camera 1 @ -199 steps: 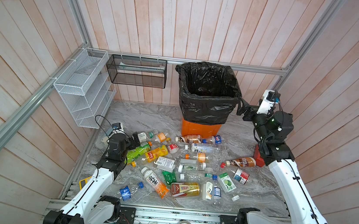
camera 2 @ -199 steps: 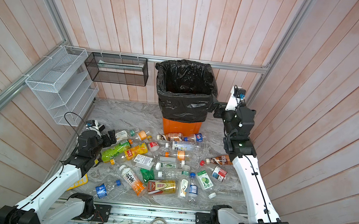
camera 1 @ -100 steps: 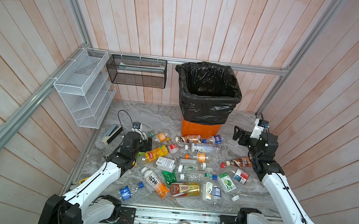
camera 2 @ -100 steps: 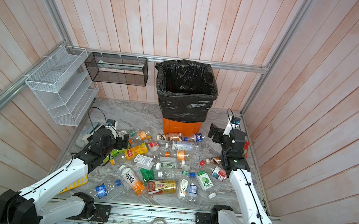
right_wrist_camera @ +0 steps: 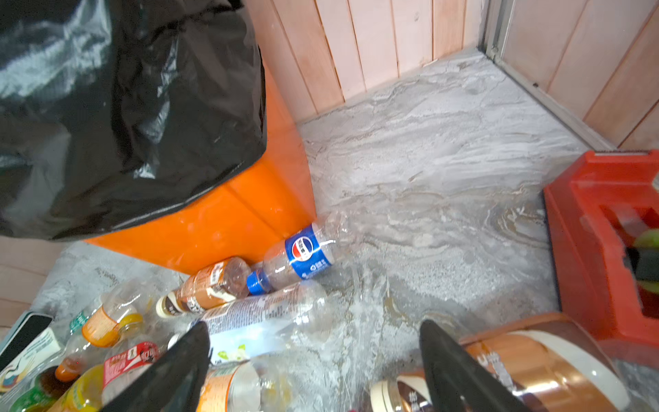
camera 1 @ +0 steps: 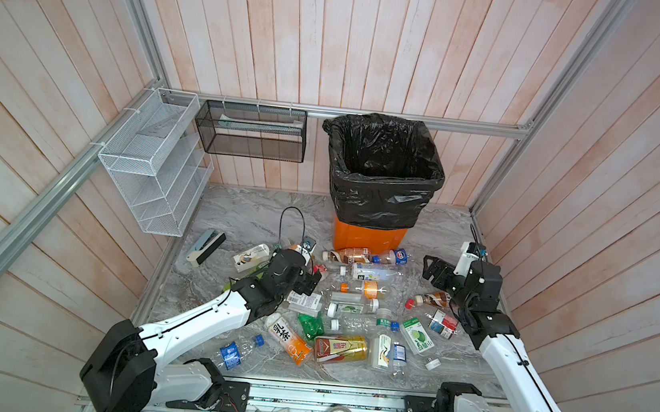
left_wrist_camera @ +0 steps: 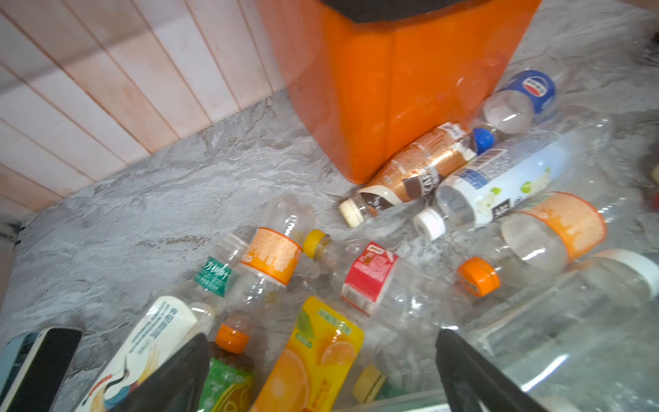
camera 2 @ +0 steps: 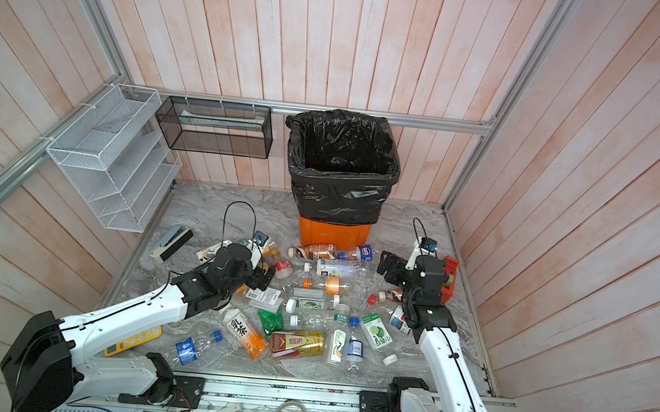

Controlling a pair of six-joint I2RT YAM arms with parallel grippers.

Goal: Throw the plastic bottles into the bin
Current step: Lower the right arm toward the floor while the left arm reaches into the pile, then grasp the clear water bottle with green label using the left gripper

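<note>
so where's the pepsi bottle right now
In both top views the pepsi bottle lies at the front foot of the orange bin, right of centre, its blue cap next to a brown-label bottle.

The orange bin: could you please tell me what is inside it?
Inside the bin, both top views show only the crumpled black bag. Nothing else shows, but the bottom is dark and hidden behind the near wall.

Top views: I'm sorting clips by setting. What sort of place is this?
Most likely a purpose-built robot test cell, not a lived-in room: plank walls framed by aluminium rails, a left arm and right arm bolted to a front rail, and plastic bottles strewn before a lined bin.
</note>
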